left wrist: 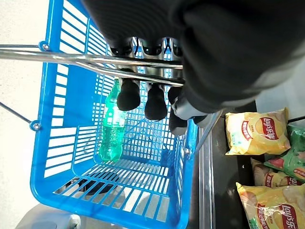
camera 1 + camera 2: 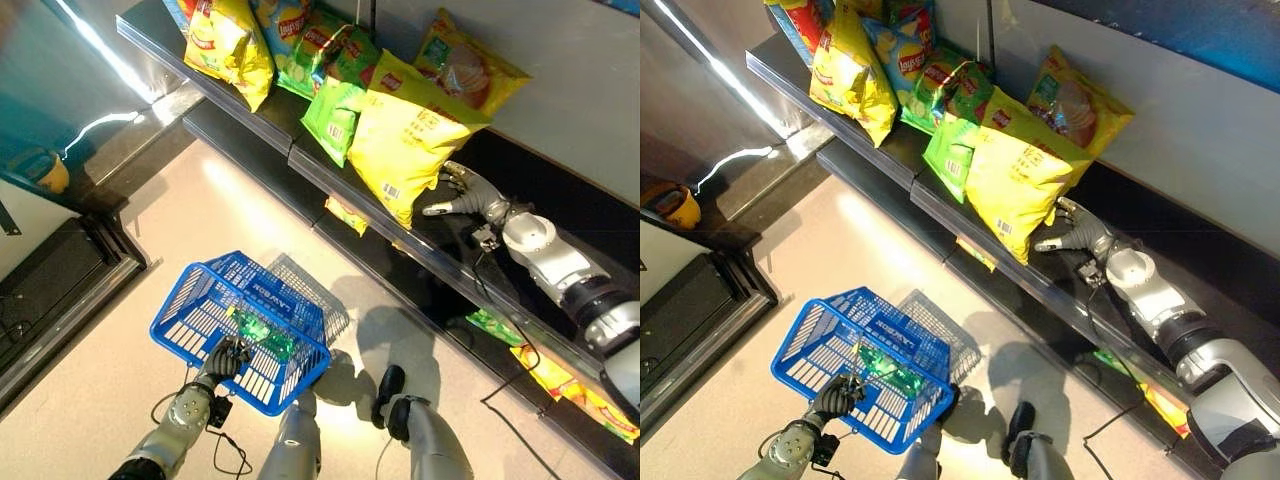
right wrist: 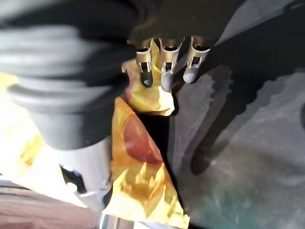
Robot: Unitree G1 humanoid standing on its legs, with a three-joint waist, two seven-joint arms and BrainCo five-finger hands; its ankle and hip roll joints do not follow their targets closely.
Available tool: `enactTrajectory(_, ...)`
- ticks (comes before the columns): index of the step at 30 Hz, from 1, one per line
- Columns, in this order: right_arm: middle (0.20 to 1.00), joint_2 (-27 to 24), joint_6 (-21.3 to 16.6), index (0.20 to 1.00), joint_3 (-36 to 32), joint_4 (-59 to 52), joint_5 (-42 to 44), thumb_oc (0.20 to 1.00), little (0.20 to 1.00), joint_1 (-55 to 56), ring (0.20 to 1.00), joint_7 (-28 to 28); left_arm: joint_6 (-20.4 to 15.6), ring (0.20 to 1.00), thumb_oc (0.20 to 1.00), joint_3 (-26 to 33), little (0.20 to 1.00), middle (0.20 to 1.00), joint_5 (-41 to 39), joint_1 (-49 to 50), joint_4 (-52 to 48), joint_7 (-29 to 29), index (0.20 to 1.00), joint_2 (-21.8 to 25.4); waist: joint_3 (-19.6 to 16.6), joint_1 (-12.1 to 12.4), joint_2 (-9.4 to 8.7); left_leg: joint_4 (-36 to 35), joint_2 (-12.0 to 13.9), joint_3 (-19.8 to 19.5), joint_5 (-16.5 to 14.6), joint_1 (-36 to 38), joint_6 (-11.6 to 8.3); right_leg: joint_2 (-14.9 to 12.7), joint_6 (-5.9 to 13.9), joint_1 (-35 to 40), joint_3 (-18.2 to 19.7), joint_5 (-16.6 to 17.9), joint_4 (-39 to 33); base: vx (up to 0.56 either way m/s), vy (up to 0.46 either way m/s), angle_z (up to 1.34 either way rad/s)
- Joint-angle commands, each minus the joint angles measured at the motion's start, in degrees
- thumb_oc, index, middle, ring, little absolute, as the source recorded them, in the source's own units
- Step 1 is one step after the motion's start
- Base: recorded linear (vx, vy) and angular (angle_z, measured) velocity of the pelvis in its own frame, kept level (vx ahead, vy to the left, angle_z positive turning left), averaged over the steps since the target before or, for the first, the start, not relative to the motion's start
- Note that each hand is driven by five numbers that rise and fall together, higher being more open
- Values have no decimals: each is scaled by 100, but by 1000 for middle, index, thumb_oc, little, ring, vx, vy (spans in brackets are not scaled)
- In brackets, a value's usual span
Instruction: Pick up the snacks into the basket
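The left robot hand [image 2: 228, 358] curls round the wire handle [image 1: 95, 61] of the blue basket [image 2: 195, 300], carrying it low and level over the floor so its slotted plastic walls can take what comes; a green bottle [image 1: 111, 129] lies inside. The right robot hand [image 2: 462, 192], fingers loosely spread, reaches onto the dark shelf [image 2: 560, 300] just beside the crinkly yellow bag [image 2: 405, 140], nothing pinched; other glossy, puffed bags stand along that shelf.

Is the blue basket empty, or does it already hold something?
Not empty. A green bottle lies on its side on the basket floor; no snack bag is in it, and the left hand grips its handle.
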Motion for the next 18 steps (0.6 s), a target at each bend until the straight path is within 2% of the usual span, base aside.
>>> enactTrajectory(1, 1000, 510, -298, 1000, -176, 434, 53, 1000, 1000, -480, 1000, -219, -247, 200, 200, 16, 200, 200, -69, 189, -415, 12, 200, 223, 54, 184, -103, -451, 3, 159, 233, 215, 148, -94, 936, 324, 666, 27, -242, -1, 17, -7)
enactTrajectory(8, 1000, 1067, -302, 1000, -762, 1863, 187, 1000, 1000, -1305, 1000, -902, -191, 200, 200, -164, 200, 200, -218, 82, -234, 90, 200, 122, 32, 246, 44, -482, -32, 193, 224, 234, 192, -98, 953, 301, 698, 62, -288, 7, 30, -4)
enactTrajectory(11, 1000, 1115, -259, 1000, -836, 2258, 68, 1000, 1000, -1582, 1000, -1139, -185, 200, 200, -269, 200, 200, -222, 14, -211, 130, 200, 110, 22, 273, 103, -485, -46, 197, 231, 218, 203, -120, 963, 313, 681, 71, -317, 17, 43, -1)
enactTrajectory(18, 1000, 1045, -177, 1000, -940, 2530, 38, 1000, 1000, -1844, 1000, -1284, -181, 200, 200, -440, 200, 200, -125, -103, -181, 149, 200, 117, 16, 301, 201, -484, -89, 170, 242, 187, 221, -186, 981, 333, 638, 79, -350, 14, 15, 3)
